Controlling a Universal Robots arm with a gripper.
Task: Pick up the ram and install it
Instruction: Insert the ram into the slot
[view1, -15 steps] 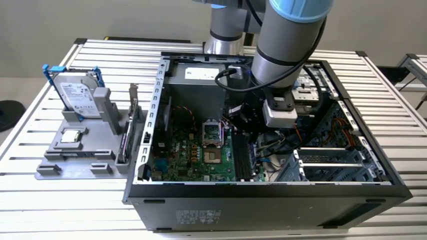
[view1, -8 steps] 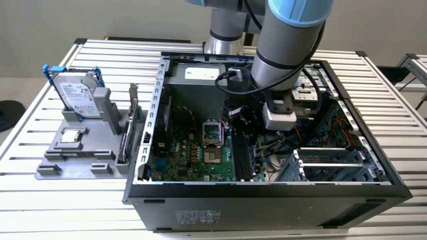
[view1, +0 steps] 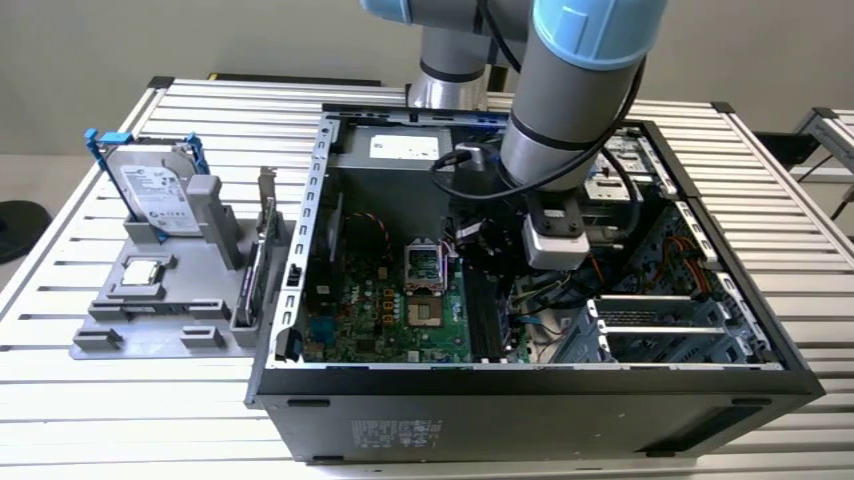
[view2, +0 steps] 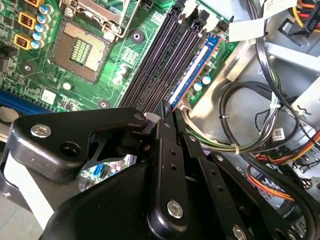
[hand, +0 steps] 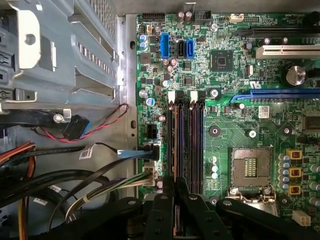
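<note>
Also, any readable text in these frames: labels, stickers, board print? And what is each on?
Nothing reads with confidence.
Exterior view, hard drive label: print too small.
Exterior view, white sticker at the case's far end: blurred.
Exterior view, grey sticker on the case's near panel: too small.
Second wrist view, white cable tag: washed out.
First wrist view, small cable tag: too small.
First wrist view, motherboard print: too small.

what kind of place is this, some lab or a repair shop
Most likely a robotics lab bench set up for computer assembly. An open computer case lies on a slatted aluminium table, a grey fixture beside it holds a hard drive, and the arm's pincer sits over the motherboard's memory slots.
</note>
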